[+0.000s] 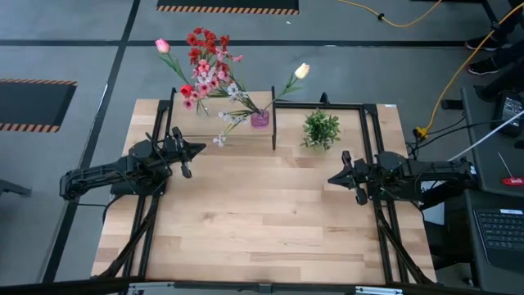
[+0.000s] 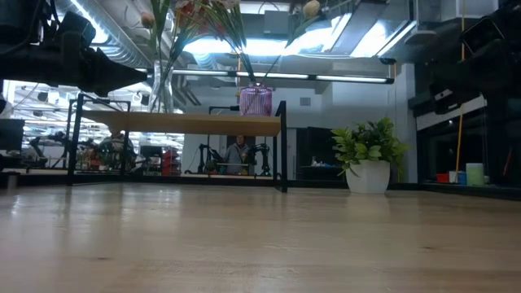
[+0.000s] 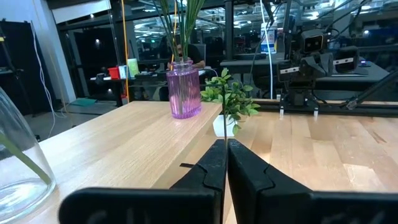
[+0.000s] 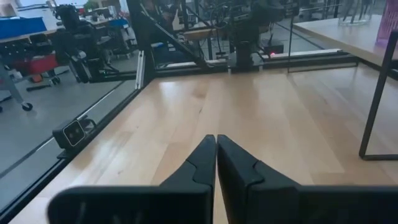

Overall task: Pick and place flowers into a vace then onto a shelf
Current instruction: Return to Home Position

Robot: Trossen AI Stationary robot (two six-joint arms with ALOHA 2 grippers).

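We see the shelf standing at the far edge of the desk, and the violet vase stands upright on the shelf's board, near the end closest to the bushy green plant. The plant sits in a white pot on the desk just beside the shelf. A clear glass vase stands at the shelf's other end. The cream tulip leans out of the violet vase toward the plant's side, and the pale sprigs droop from it over the board's near edge. The pink tulip rises from the glass vase and tilts away from the desk. The red blossom cluster and the small pink blossoms spread above the space between the two vases, and we cannot tell which vase holds each of those stems. The left arm lies low over the desk's left side. The left jaws are pressed together and empty, just in front of the shelf's near left leg. The right arm lies over the right side. The right jaws are likewise closed on nothing, pointing toward the middle of the desk, well apart from the shelf and near the plant.
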